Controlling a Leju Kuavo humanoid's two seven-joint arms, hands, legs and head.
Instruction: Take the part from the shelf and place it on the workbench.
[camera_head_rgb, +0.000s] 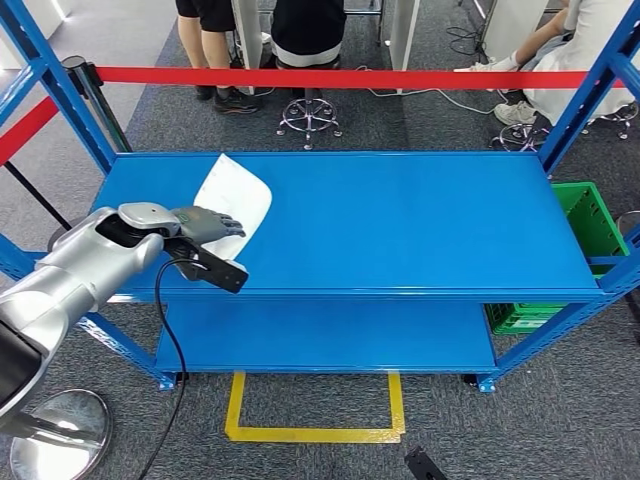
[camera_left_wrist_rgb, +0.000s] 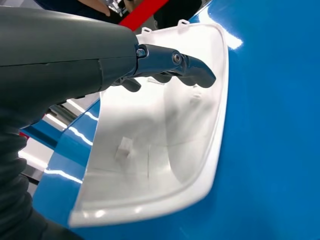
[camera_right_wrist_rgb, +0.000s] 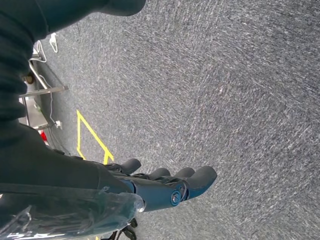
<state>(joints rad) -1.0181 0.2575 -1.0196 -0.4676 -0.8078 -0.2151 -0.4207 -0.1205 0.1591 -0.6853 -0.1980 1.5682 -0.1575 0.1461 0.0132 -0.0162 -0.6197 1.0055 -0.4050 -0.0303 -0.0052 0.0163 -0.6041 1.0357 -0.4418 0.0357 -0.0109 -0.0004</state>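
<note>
A: Start at the left. What is your left hand (camera_head_rgb: 202, 226) doing?

B: It reaches over the front left part of the blue shelf (camera_head_rgb: 392, 220), fingers stretched out and lying close together above the white part (camera_head_rgb: 235, 192). From the wrist camera, your fingers (camera_left_wrist_rgb: 177, 62) sit over the part's hollow inner side (camera_left_wrist_rgb: 158, 140); whether they touch it or just hover, I cannot tell. Nothing is gripped.

A: Where exactly is the part?

B: It lies on the top deck of the shelf, near the left end, open side up, with its near edge hidden behind your hand in the head view.

A: And the right hand (camera_right_wrist_rgb: 166, 187)?

B: It hangs over the grey carpet (camera_right_wrist_rgb: 234, 90), fingers extended side by side and holding nothing. A yellow tape line (camera_right_wrist_rgb: 92, 137) runs on the floor beside it.

A: Anything further right?

B: A green crate (camera_head_rgb: 592, 225) stands past the shelf's right end, partly cut off by the blue frame. Beyond the red barrier tape (camera_head_rgb: 340, 77), people's legs show.
</note>
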